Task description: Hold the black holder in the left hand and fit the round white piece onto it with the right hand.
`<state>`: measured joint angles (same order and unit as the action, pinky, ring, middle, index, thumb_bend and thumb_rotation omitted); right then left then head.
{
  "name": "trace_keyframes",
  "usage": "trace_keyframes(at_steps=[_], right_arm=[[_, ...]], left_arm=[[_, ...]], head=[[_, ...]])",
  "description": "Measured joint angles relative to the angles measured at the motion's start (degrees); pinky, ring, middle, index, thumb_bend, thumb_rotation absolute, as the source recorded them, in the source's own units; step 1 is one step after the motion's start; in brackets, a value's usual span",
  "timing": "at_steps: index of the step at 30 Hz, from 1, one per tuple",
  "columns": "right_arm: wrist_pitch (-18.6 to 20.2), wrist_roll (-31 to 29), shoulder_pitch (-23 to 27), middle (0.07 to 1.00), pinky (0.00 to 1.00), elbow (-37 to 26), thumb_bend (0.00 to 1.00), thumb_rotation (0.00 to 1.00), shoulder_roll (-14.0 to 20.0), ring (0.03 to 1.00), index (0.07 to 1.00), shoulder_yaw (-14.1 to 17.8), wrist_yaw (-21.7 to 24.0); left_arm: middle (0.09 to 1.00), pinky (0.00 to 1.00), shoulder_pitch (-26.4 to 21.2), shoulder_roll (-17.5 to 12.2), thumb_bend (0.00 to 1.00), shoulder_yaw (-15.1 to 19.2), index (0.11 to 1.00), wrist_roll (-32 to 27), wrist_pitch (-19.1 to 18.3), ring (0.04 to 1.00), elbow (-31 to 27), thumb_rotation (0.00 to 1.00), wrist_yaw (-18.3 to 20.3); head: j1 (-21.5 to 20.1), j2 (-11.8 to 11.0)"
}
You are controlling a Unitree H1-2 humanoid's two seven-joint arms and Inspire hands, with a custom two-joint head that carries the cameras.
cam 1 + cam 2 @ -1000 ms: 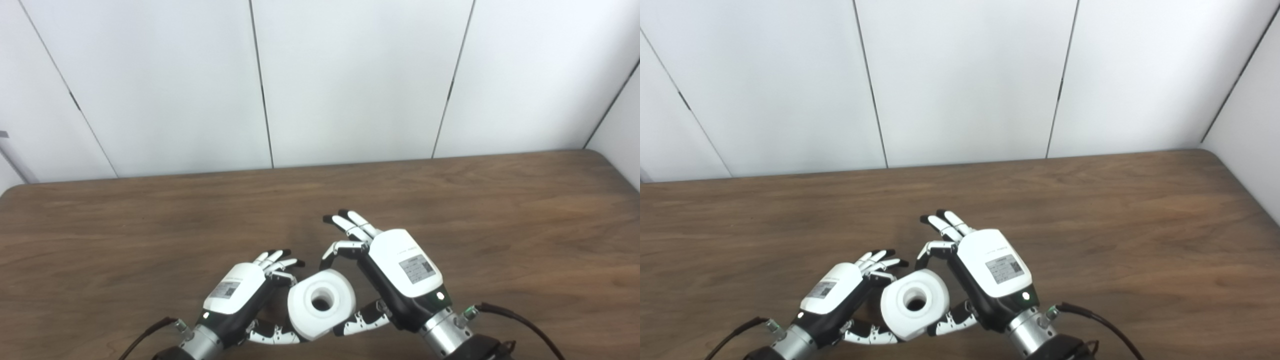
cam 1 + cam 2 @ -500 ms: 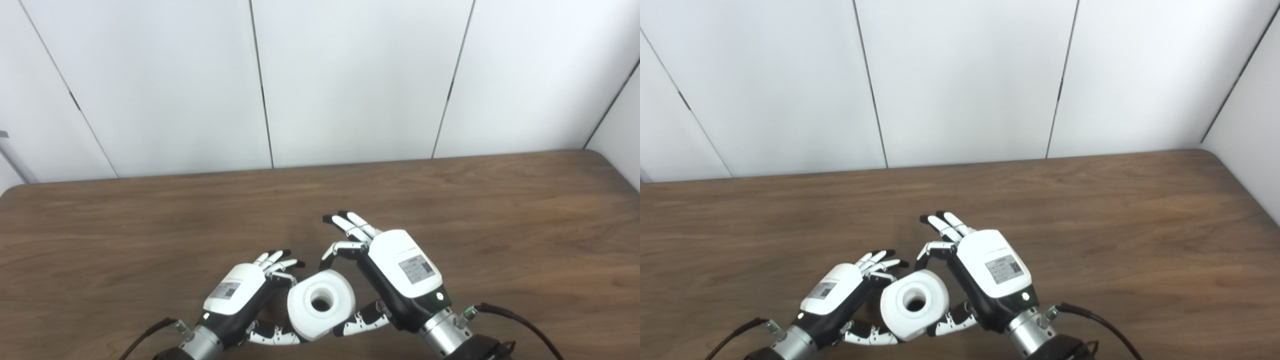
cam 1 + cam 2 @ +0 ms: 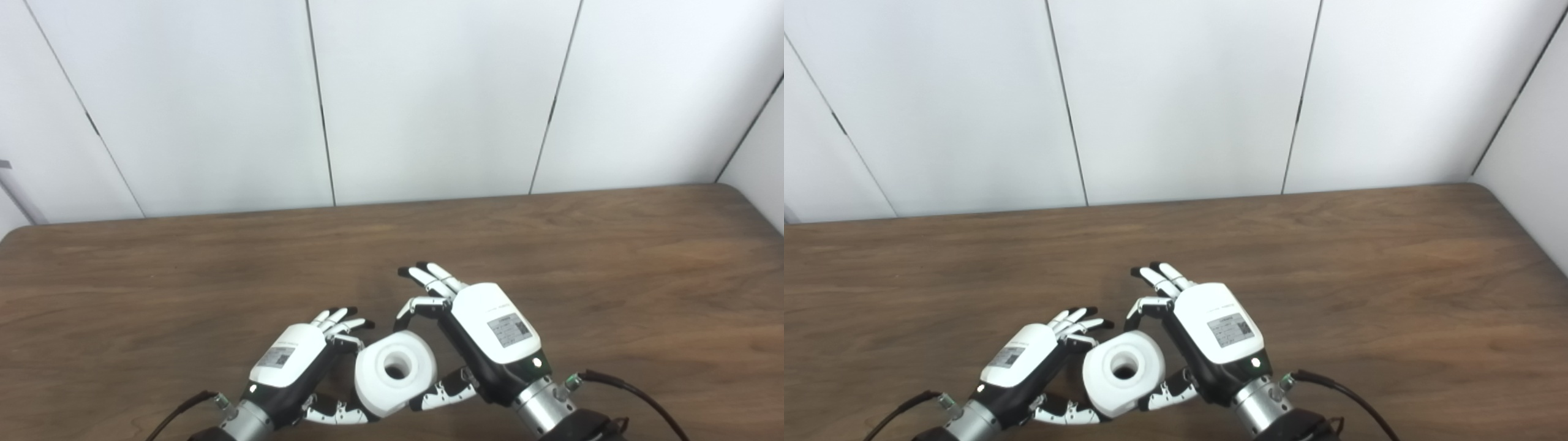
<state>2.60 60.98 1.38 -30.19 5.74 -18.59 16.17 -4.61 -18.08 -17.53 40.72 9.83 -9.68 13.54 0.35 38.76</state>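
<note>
Low over the table's [image 3: 184, 275] near edge, the round white piece [image 3: 395, 370] sits pinched between the right hand's [image 3: 490, 334] forefinger and thumb. Beside it the left hand [image 3: 294, 361] has its outer fingers open; what its thumb rests against is hidden and cannot be told.

The black holder cannot be made out behind the round white piece [image 3: 395, 372]; both forearms are cut off by the bottom edge.
</note>
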Motion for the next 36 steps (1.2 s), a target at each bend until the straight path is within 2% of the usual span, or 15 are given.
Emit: trace_keyframes(at_steps=[10,19,23,25,36], right_arm=[[0.24,1.15,-0.04,0.91,0.79,0.8,0.51,0.14,-0.75,0.956,0.478,0.26,-0.94],[0.39,3.31,-0.67,0.904,0.74,0.49,0.51,0.14,-1.81,0.931,0.477,-0.3,-1.36],[0.09,5.17,-0.96,0.9,0.76,-0.25,0.51,0.14,-1.8,0.931,0.478,-1.13,-1.33],[-0.09,5.74,-0.98,0.909,0.8,-0.5,0.52,0.14,-1.76,0.954,0.478,-1.48,-1.27],[-0.08,5.12,-0.94,0.902,0.79,-3.28,0.51,0.15,-1.47,0.957,0.478,-1.57,4.02]], left_arm=[[0.885,1.0,0.09,-0.02,0.52,0.23,0.48,0.15,-0.05,0.977,0.0,0.05,0.0],[0.888,1.0,0.1,0.06,0.51,0.28,0.48,0.16,-0.18,0.98,0.01,0.05,-0.01],[0.884,1.0,0.1,0.19,0.51,0.27,0.48,0.17,-0.2,0.976,0.01,0.05,-0.02],[0.887,1.0,0.1,0.21,0.51,0.25,0.48,0.24,-0.24,0.98,0.0,0.05,-0.02],[0.884,1.0,0.1,1.1,0.51,0.0,0.48,0.49,-0.42,0.974,-0.13,0.05,-0.16]], head=[[0.18,0.0],[0.35,0.0],[0.44,0.0],[0.53,0.0],[1.32,-0.53]])
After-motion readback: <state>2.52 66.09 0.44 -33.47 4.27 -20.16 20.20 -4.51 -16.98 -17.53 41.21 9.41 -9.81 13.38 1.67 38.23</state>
